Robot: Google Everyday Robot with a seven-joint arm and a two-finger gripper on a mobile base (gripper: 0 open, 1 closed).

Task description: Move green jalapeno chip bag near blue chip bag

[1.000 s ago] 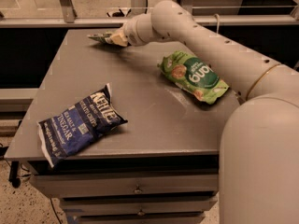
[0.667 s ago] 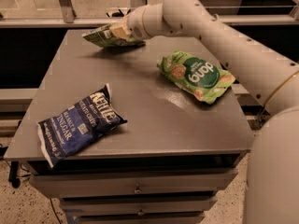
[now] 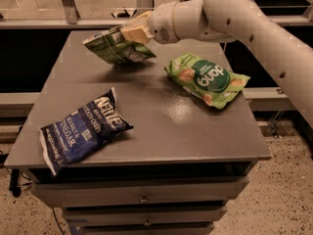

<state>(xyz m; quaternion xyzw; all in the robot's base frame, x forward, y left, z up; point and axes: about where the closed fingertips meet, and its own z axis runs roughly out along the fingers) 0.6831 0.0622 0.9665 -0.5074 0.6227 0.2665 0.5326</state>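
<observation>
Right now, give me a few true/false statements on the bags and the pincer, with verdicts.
1. The pincer holds the jalapeno bag lifted off the table. True.
2. The blue bag lies at the back right corner of the table. False: it lies flat at the front left corner as the camera sees it.
3. The dang bag lies on the table's right side, untouched by the pincer. True.
4. The jalapeno bag touches the blue bag. False: they are well apart, and the jalapeno bag hangs over the back left part of the table.
</observation>
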